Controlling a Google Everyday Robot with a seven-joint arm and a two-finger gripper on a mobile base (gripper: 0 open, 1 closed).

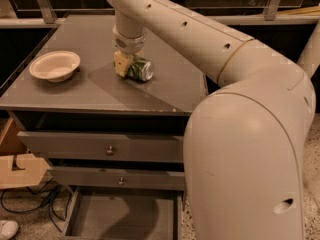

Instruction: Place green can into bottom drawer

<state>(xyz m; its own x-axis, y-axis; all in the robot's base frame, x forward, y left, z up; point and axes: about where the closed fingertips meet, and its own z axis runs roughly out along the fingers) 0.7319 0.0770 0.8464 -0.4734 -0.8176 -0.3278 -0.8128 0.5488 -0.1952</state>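
The green can [141, 70] lies on its side on the grey cabinet top [170, 86], near the middle, its silver end facing right and front. My gripper [127, 66] reaches down from above and sits right at the can's left part, touching it. The bottom drawer [122, 215] is pulled open at the foot of the cabinet, and its grey floor shows nothing in it. My big cream arm crosses the right half of the view and hides the cabinet's right side.
A cream bowl [55, 65] stands at the left of the cabinet top. Two upper drawers with small knobs [110, 150] [120, 181] are shut. A cardboard box [17, 170], cables [42, 201] and a white shoe [6, 229] lie on the floor at the left.
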